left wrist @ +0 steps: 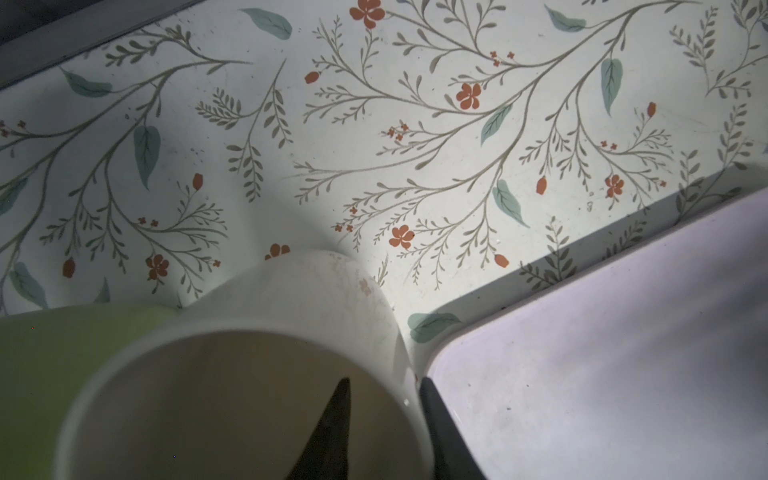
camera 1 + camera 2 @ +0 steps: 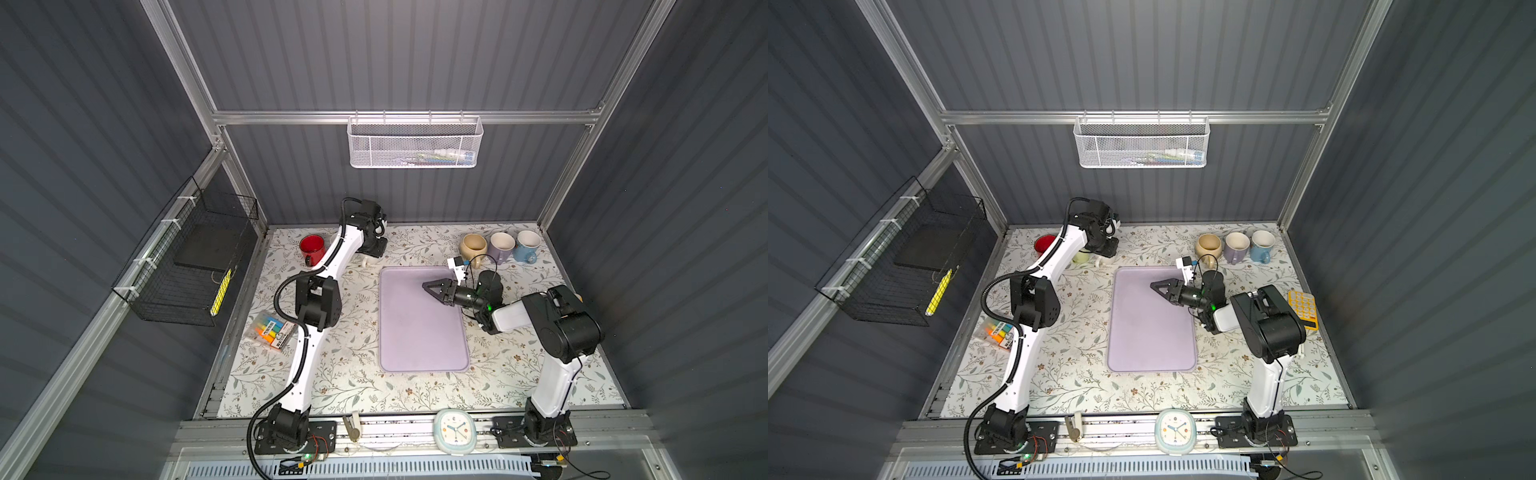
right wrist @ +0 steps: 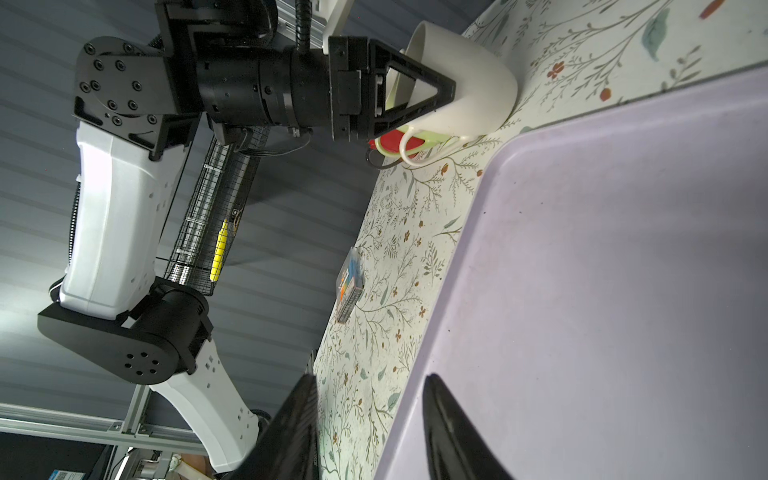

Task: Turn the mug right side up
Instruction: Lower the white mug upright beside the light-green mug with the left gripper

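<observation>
White mug (image 1: 291,299) standing upright on tabletop (image 1: 415,124); left tool (image 1: 384,382) straddling its wall, slightly parted; right tool (image 3: 370,378) hovering half-open, empty.

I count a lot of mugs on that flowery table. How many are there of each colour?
red mug: 1
green mug: 1
white mug: 1
beige mug: 1
lilac mug: 1
blue mug: 1
Total: 6 mugs
</observation>
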